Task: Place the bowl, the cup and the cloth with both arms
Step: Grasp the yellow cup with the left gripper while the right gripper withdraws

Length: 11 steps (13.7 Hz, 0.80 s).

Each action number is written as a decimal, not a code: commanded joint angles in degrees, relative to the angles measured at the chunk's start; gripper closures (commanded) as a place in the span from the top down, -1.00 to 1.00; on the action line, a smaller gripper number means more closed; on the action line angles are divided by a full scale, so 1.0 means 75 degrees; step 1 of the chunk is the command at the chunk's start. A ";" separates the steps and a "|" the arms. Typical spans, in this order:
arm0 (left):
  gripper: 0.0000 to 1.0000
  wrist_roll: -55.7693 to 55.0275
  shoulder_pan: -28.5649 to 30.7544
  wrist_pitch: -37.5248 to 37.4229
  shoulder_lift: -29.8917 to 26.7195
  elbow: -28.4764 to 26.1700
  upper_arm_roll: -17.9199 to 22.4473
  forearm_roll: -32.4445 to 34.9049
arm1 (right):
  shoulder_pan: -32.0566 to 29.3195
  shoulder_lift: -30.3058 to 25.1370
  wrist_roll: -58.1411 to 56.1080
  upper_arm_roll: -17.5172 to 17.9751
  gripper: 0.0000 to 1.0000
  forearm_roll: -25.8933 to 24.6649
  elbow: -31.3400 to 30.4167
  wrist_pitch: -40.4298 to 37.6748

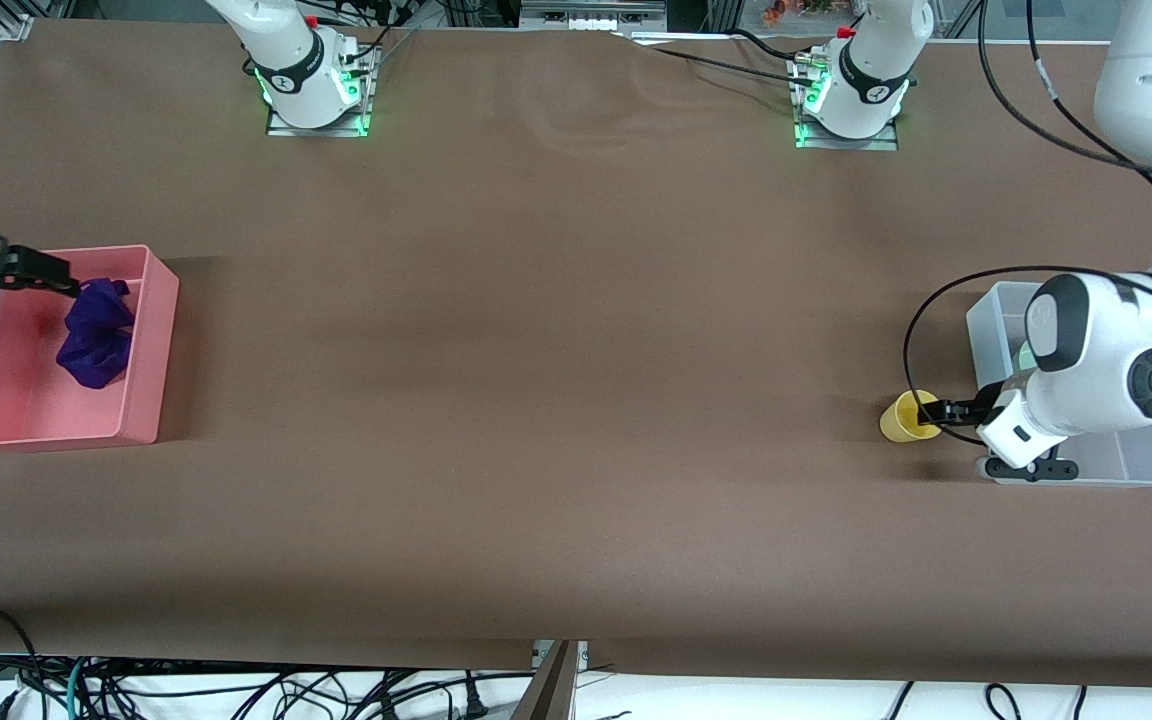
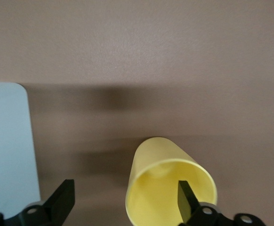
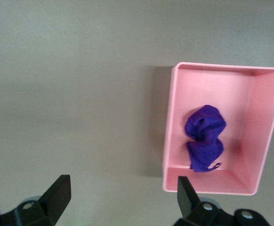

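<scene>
Brown table (image 1: pixel 536 400); left pincer (image 2: pixel 123 200) spread astride cup (image 2: pixel 167 183) rim; right pincer (image 3: pixel 120 195) spread.

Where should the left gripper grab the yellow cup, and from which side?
Grip the wall at the rim of the yellow cup. It stands upright on the table beside the clear bin, mouth open upward, so come from above with one finger inside and one outside; the open left gripper already straddles the wall that way.

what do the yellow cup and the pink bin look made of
The yellow cup looks like smooth, matte plastic: one even colour, thin rim, soft sheen. The pink bin also looks like moulded plastic, with thin rigid walls and rounded corners, though neither is certain.
</scene>
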 commanded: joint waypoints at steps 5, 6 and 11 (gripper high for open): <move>-1.00 -0.0145 0.0000 0.0051 0.0226 0.0039 -0.0022 0.0144 | 0.0067 -0.0582 0.0079 0.0066 1.00 0.0270 -0.0065 0.0016; -1.00 -0.0145 0.0000 0.0015 0.0226 0.0051 -0.0022 0.0144 | 0.0067 -0.0688 0.0056 0.0042 1.00 0.0258 0.0051 0.0052; -1.00 -0.0098 -0.0059 -0.1341 -0.0381 0.0402 -0.0080 0.0167 | 0.0055 -0.0911 0.0125 -0.0029 1.00 -0.0057 0.0251 -0.0682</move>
